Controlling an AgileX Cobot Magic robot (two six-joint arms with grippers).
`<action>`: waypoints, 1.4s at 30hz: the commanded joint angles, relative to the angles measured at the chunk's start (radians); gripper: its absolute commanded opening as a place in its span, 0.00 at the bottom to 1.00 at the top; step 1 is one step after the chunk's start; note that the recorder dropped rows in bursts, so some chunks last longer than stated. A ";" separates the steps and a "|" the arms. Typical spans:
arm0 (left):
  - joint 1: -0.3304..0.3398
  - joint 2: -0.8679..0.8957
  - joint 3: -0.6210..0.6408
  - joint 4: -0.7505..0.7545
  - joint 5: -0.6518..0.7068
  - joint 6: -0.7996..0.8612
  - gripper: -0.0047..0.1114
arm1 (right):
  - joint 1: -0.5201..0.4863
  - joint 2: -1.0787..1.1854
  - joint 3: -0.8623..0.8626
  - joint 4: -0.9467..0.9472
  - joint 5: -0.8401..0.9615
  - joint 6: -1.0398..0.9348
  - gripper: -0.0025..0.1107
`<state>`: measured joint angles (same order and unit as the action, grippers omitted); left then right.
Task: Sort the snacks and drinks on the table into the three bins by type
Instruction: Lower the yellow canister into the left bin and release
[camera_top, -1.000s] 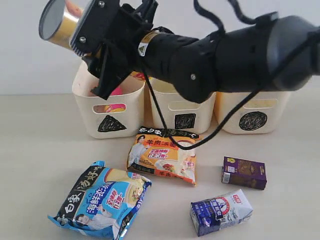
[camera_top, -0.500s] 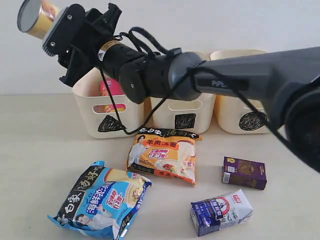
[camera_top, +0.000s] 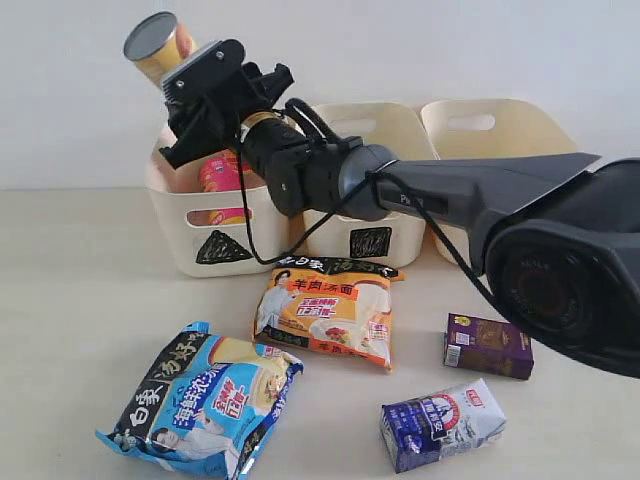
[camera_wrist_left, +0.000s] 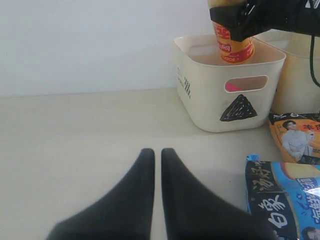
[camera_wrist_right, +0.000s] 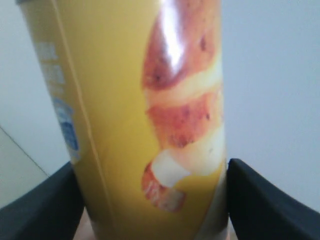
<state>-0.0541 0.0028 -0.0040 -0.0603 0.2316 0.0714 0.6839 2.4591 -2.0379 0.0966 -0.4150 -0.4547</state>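
Pale beige bench (camera_top: 60, 300) carries everything: the left tool (camera_wrist_left: 157, 151) hovers over it, pinched shut and empty, clear of the work. Reaching across, the right tool (camera_top: 190, 65) clamps the yellow chip tube (camera_top: 155, 42), tilted above the triangle bin (camera_top: 190, 255), apparently to join the pink chip tube (camera_top: 222, 172) inside. The blue-white noodle bag (camera_top: 205, 400), orange-white noodle bag (camera_top: 325, 310), purple box (camera_top: 488, 345) and blue-white carton (camera_top: 440, 422) lie unsorted before the square bin (camera_top: 385, 215) and circle bin (camera_top: 540, 225).

Your right gripper (camera_top: 195, 72) is raised high on an arm reaching across to the left, jaws clamped on the yellow chip tube (camera_top: 158, 45). Your left gripper (camera_wrist_left: 153, 156) is held well above the table, jaws pressed together.
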 joint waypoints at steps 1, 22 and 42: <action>0.004 -0.003 0.004 -0.011 0.001 0.005 0.08 | -0.024 0.010 -0.011 0.006 0.002 0.066 0.35; 0.004 -0.003 0.004 -0.011 0.001 0.005 0.08 | -0.024 0.015 -0.011 0.006 0.056 0.168 0.82; 0.004 -0.003 0.004 -0.011 0.001 0.005 0.08 | 0.013 -0.113 -0.011 -0.006 0.018 0.211 0.75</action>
<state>-0.0541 0.0028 -0.0040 -0.0603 0.2316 0.0714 0.6940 2.3737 -2.0449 0.1005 -0.4090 -0.2491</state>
